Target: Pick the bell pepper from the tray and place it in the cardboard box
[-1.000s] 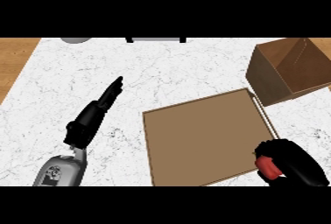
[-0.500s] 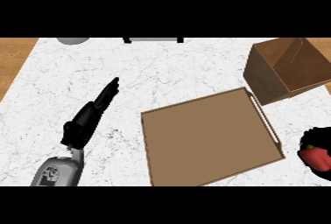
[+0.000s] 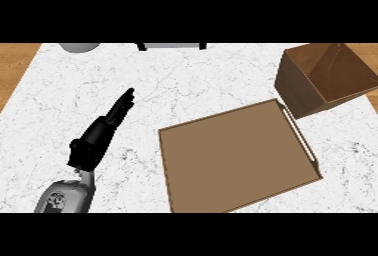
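Left hand (image 3: pixel 103 131) lies on the white marbled counter (image 3: pixel 214 80) left of the tray (image 3: pixel 235 159), fingers straight and holding nothing; right hand and bell pepper show nowhere in the head view, so I cannot tell the pepper's place or whether it is held, only that the flat, square, brown tray with its pale right rim is bare. Main risk, as a guess: the tall open cardboard box (image 3: pixel 325 77) sits at the far right corner, so a carry from off-view could clip its thin wall or release outside it.
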Action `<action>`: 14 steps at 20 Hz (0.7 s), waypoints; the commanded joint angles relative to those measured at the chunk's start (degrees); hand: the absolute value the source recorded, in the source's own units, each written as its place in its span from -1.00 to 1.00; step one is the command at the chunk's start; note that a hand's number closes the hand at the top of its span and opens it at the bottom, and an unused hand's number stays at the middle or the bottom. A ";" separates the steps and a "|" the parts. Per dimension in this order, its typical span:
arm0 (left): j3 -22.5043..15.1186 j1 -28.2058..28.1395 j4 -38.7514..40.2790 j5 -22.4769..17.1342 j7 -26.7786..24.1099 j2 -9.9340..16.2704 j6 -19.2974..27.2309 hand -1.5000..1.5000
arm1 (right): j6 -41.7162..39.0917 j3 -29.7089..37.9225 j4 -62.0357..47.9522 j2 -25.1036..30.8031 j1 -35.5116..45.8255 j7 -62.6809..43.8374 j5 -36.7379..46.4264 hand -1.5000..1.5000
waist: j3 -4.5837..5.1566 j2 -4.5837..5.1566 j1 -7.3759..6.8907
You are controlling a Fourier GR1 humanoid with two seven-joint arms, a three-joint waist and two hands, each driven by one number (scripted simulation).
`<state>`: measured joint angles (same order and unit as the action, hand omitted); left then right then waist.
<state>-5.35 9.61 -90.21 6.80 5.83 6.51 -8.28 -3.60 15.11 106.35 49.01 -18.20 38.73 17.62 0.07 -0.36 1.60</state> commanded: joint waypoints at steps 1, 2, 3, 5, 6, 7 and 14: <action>-2.62 -1.81 -2.31 2.12 0.47 -1.74 1.29 0.00 | -5.47 8.83 7.40 -0.36 -3.13 -4.57 -8.31 1.00 | 0.00 0.00 -0.27; 1.29 1.46 -1.00 -1.13 2.81 0.90 -1.32 0.00 | -8.61 11.45 7.35 0.65 -3.49 -4.91 -11.60 1.00 | 0.00 0.05 -0.19; 1.01 3.12 0.21 -0.78 2.25 -0.22 -0.52 0.00 | -11.12 13.40 8.10 1.23 -3.23 -6.41 -14.90 1.00 | 0.02 0.08 -0.01; 0.62 0.32 1.56 -0.04 -2.17 -0.22 -0.75 0.00 | -12.23 15.02 6.68 0.50 -0.41 -11.14 -15.16 1.00 | -0.01 0.25 -0.89; 0.40 3.02 4.61 1.54 -2.19 -0.60 0.03 0.00 | -13.24 16.54 3.33 1.63 1.71 -10.60 -15.56 1.00 | -0.02 0.34 -0.96; 1.01 1.35 2.50 -0.60 -1.49 -0.39 -1.48 0.00 | -11.69 14.65 3.69 -1.63 1.88 -11.62 -12.81 1.00 | -0.04 0.32 -1.26; 0.72 2.50 5.26 1.43 -4.06 -0.99 -1.19 0.00 | -12.41 10.48 -4.10 0.63 16.91 -20.40 -10.25 1.00 | -0.05 0.49 -2.05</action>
<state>-4.68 11.54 -86.94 7.14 3.78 5.93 -9.83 -16.51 28.55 106.92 50.17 -7.96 21.11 4.98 0.05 0.01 -0.03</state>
